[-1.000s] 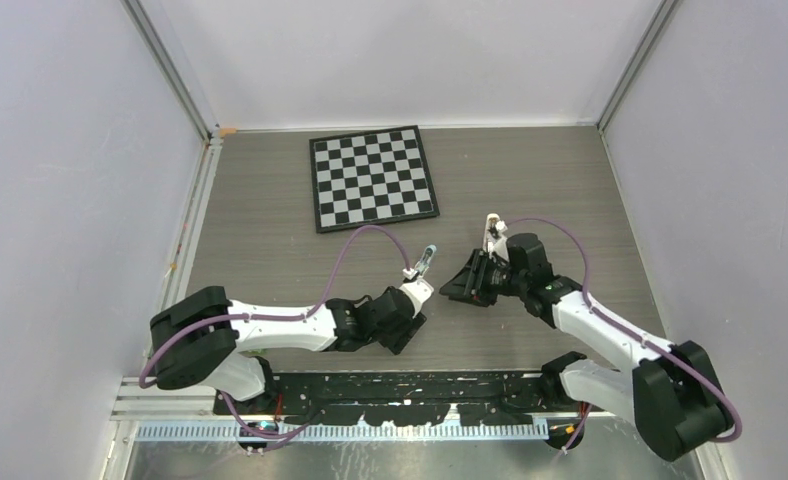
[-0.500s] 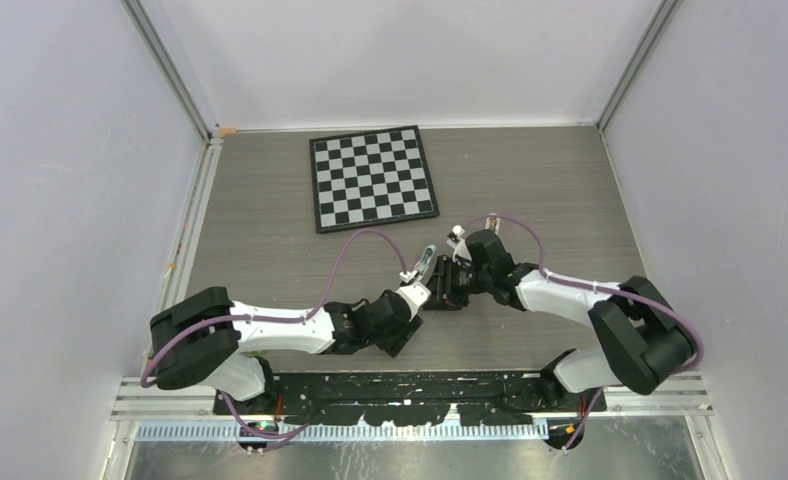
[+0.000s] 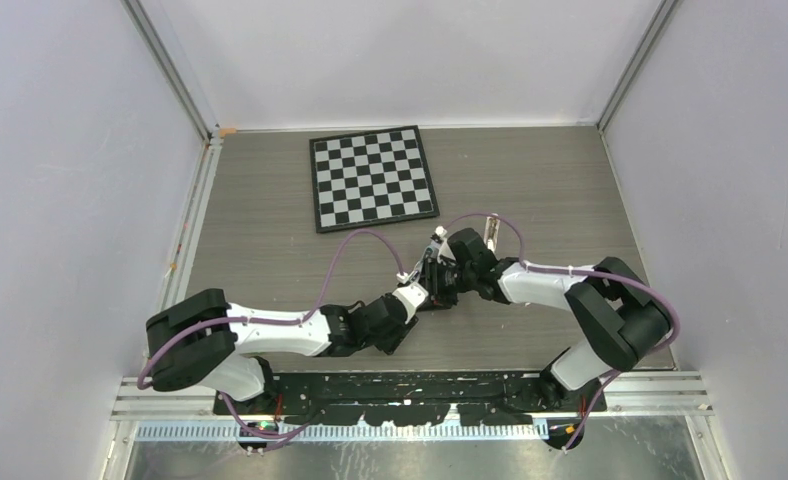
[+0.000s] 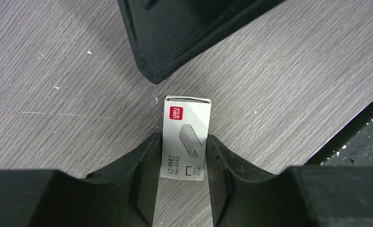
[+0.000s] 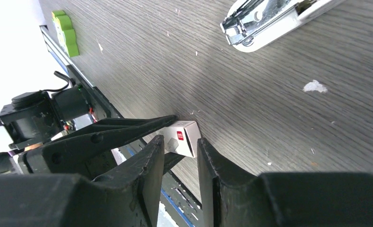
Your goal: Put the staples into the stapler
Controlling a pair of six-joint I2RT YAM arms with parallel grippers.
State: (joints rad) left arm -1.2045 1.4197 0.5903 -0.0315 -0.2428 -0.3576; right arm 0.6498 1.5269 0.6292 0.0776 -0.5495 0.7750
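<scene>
Cardboard staples box [image 4: 187, 124], small and white, sits pinched in the left claw [image 4: 184, 142]; its free end points into the spread right claw [image 5: 180, 143].

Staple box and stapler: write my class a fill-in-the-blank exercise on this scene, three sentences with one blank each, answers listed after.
1. The staple box is clamped ____ the fingers of the left gripper.
2. The logo patch printed on the box is ____.
3. The stapler lies on the table, held by ____ gripper.

Missing words: between; red; neither
</scene>
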